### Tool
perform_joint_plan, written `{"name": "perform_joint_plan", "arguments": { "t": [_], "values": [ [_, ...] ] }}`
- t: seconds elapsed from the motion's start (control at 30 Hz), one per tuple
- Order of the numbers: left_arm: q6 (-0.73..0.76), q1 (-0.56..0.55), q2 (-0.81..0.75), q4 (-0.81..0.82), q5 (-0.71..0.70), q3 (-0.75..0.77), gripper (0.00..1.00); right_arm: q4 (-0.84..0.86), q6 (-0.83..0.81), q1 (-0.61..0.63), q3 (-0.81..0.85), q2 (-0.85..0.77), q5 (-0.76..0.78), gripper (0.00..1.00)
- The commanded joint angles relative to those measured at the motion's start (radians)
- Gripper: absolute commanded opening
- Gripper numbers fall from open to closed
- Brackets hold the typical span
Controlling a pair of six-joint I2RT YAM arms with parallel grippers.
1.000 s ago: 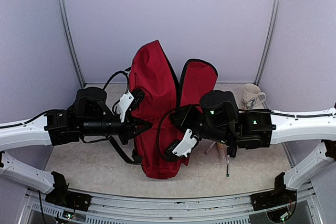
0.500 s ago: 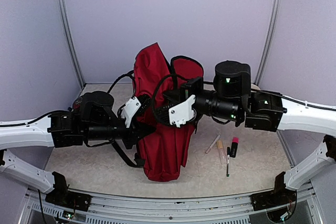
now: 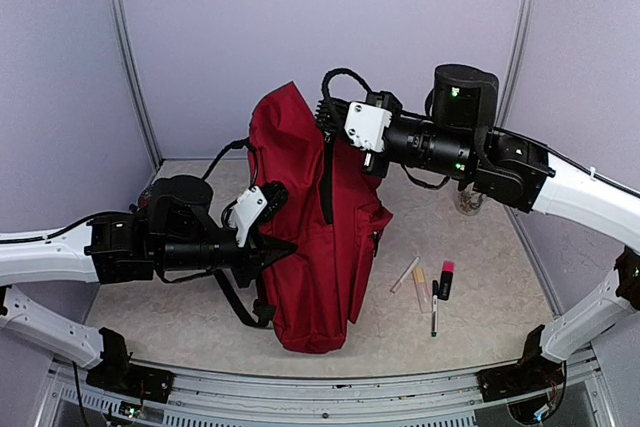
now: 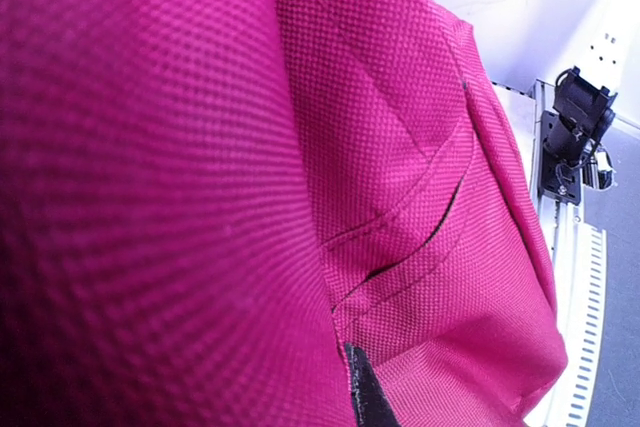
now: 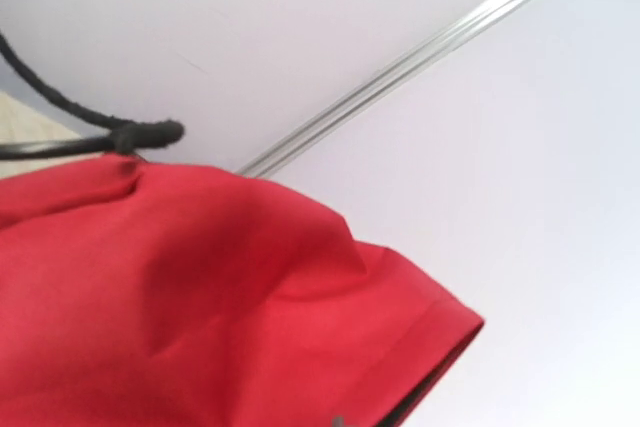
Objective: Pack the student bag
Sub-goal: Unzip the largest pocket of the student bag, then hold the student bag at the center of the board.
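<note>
Right gripper [image 3: 335,119] has risen and swung back, drawing the zip up the student bag [image 3: 320,247].

Top view: right jaws closed on the zip pull. Left gripper [image 3: 283,245] narrow, apparently pinching the flank just ahead of it. Pens [image 3: 434,302] lie below the right arm, unpacked.

Left wrist: fabric fills the view.

Right wrist: rim only, fingers unseen.

Risk: zip pull slips out, bag stays open.

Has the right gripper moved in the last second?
Yes. The right gripper rose from the middle to the top of the student bag.
</note>
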Motion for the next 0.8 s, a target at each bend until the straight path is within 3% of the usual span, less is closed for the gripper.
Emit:
{"name": "perform_joint_plan", "arguments": {
  "t": [0.0, 0.03, 0.07, 0.17, 0.33, 0.5, 0.6, 0.67, 0.77],
  "values": [
    [0.045, 0.005, -0.028, 0.054, -0.056, 0.016, 0.27, 0.142, 0.148, -0.025, 0.102, -0.002, -0.042, 0.00],
    [0.035, 0.016, -0.033, 0.059, -0.083, 0.016, 0.54, 0.135, 0.162, -0.025, 0.107, 0.007, -0.034, 0.00],
    [0.024, 0.027, -0.041, 0.069, -0.102, 0.013, 0.69, 0.136, 0.176, -0.025, 0.105, 0.012, -0.024, 0.00],
    [-0.002, 0.064, -0.086, 0.088, -0.138, 0.011, 0.88, 0.164, 0.214, -0.024, 0.083, 0.022, 0.001, 0.00],
    [-0.001, 0.081, -0.212, 0.111, -0.147, 0.049, 0.99, 0.214, 0.300, -0.012, 0.088, 0.046, 0.044, 0.00],
    [0.047, 0.121, -0.275, 0.092, -0.162, 0.099, 0.99, 0.237, 0.270, 0.024, 0.120, 0.089, 0.135, 0.00],
    [-0.036, 0.154, -0.235, -0.015, -0.175, 0.226, 0.99, 0.228, 0.290, 0.033, 0.151, 0.110, 0.168, 0.00],
    [-0.113, 0.143, -0.170, -0.121, -0.068, 0.347, 0.99, 0.217, 0.304, 0.036, 0.178, 0.127, 0.194, 0.00],
    [-0.163, 0.021, -0.084, -0.132, -0.157, 0.403, 0.96, 0.205, 0.312, 0.041, 0.212, 0.156, 0.234, 0.00]
  ]
}}
